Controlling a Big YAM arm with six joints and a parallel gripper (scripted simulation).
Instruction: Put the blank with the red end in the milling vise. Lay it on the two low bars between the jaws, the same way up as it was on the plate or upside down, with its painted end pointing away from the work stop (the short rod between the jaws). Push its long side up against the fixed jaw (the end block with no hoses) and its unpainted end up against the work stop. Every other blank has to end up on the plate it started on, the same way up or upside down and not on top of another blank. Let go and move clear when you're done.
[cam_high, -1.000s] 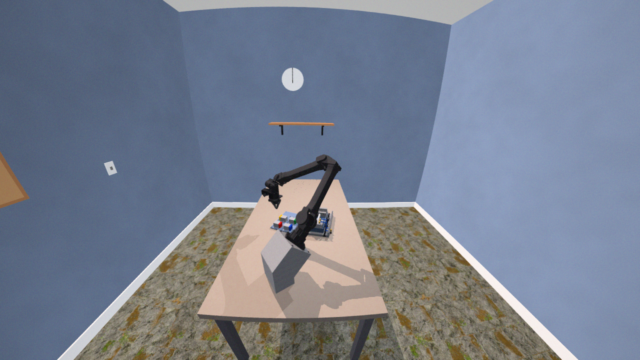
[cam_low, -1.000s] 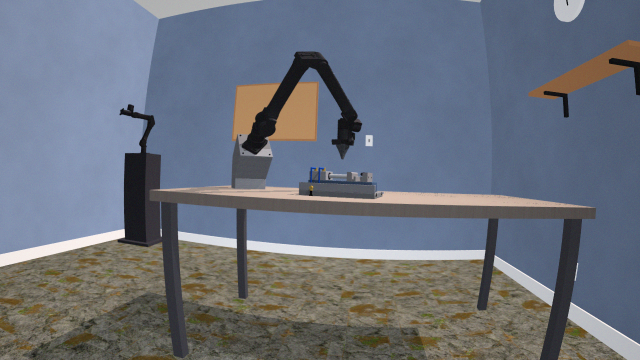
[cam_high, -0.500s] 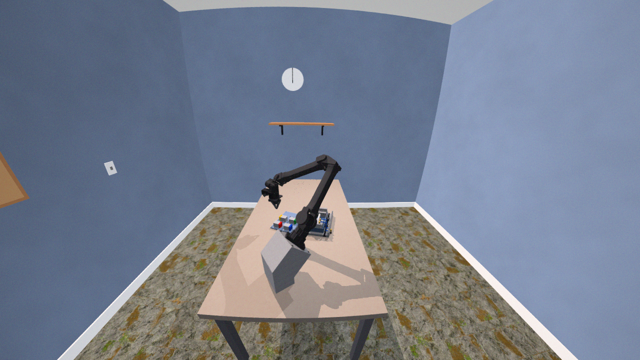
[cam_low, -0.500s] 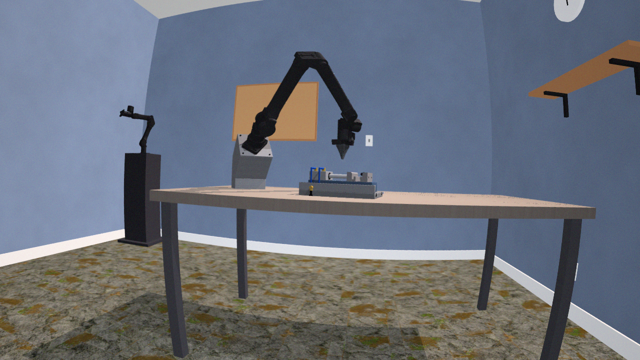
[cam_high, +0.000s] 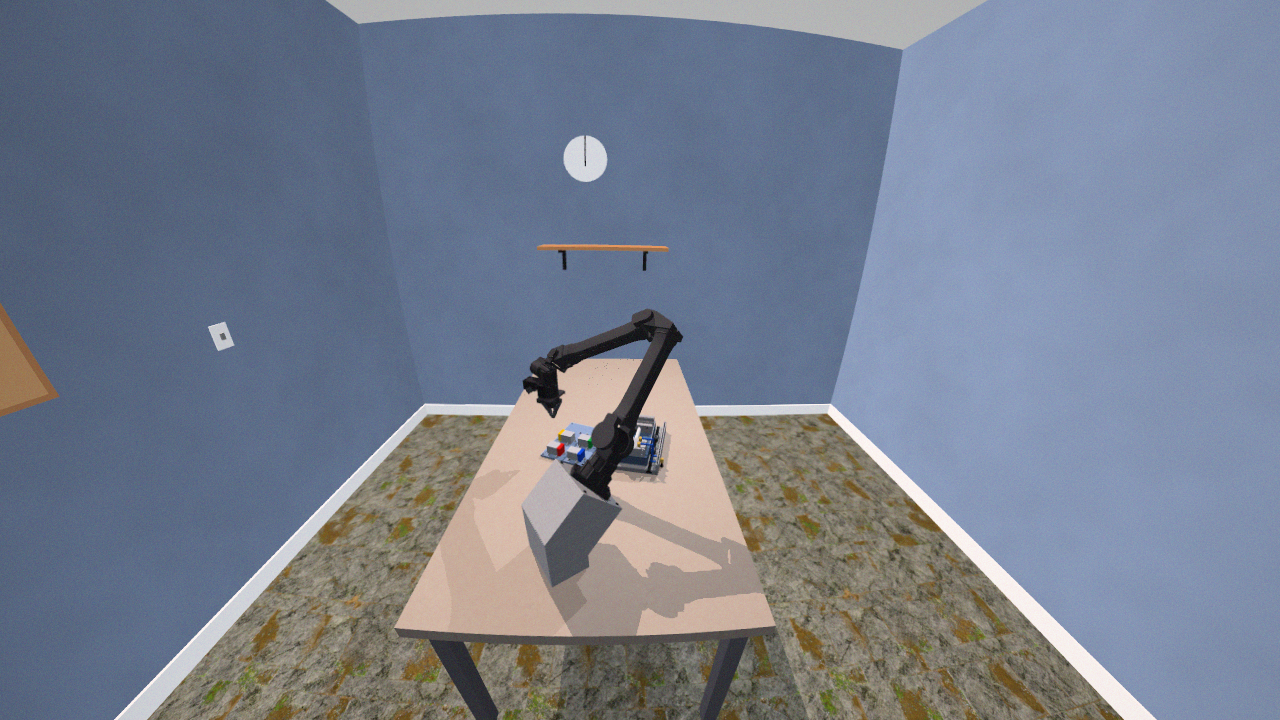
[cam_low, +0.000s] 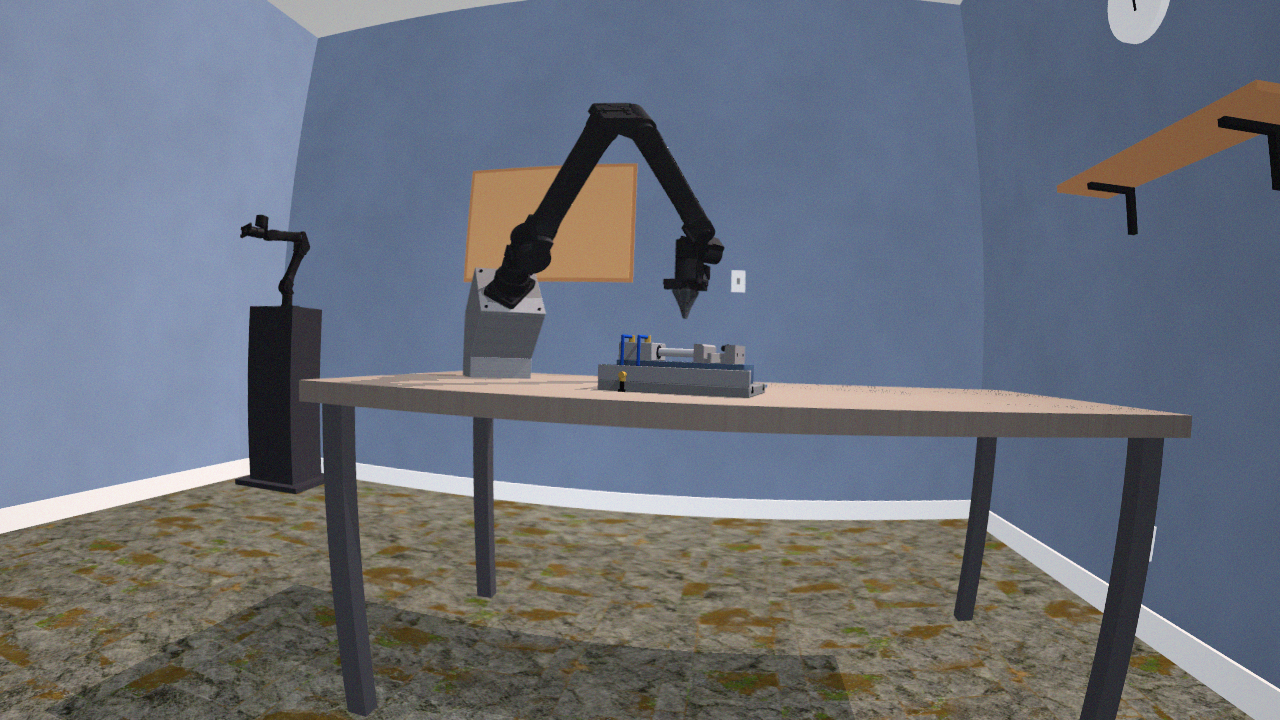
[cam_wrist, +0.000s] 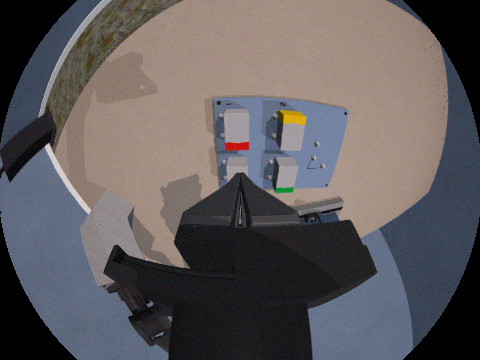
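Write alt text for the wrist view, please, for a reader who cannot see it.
The gripper's closed black fingers point at a blue plate carrying a red-ended blank, a yellow-ended one, a green-ended one and a fourth, partly hidden.
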